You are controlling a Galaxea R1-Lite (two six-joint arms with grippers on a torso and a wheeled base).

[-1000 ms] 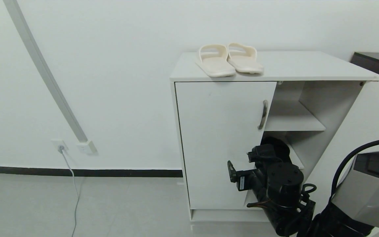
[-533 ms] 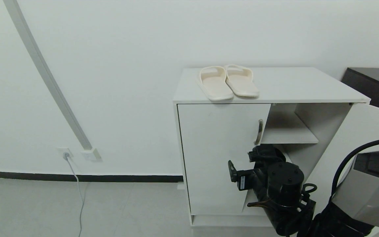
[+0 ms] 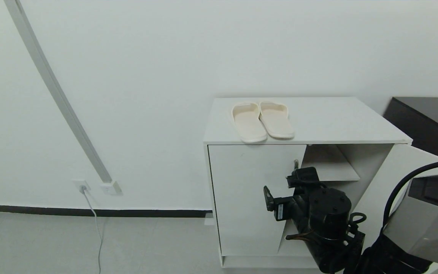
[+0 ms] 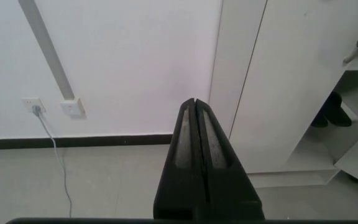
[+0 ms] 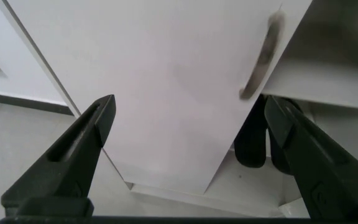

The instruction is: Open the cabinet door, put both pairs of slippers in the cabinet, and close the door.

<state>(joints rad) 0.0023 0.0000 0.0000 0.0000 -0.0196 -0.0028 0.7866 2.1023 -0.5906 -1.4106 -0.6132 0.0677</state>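
Observation:
A cream pair of slippers [image 3: 262,121] lies side by side on top of the white cabinet [image 3: 318,121]. The cabinet's left door [image 3: 249,198] is closed, with its handle [image 5: 261,56] at the inner edge. The right door [image 3: 394,182] stands swung open. A black pair of slippers [image 5: 251,140] rests on the cabinet's lower shelf, also seen as the black slippers [image 4: 333,111]. My right gripper [image 5: 188,102] is open and empty, facing the closed left door near the handle. My left gripper [image 4: 194,106] is shut and empty, out to the left of the cabinet above the floor.
A bare shelf [image 3: 329,167] crosses the open half of the cabinet. A dark piece of furniture [image 3: 428,118] stands to the cabinet's right. A wall socket with a cable [image 3: 83,187] and a slanted grey conduit [image 3: 51,87] are on the wall to the left, above open floor.
The whole head picture has shifted: the cabinet and wall socket sit lower now, so the camera has moved. The right arm keeps its place in the picture. The slippers have not moved on the cabinet.

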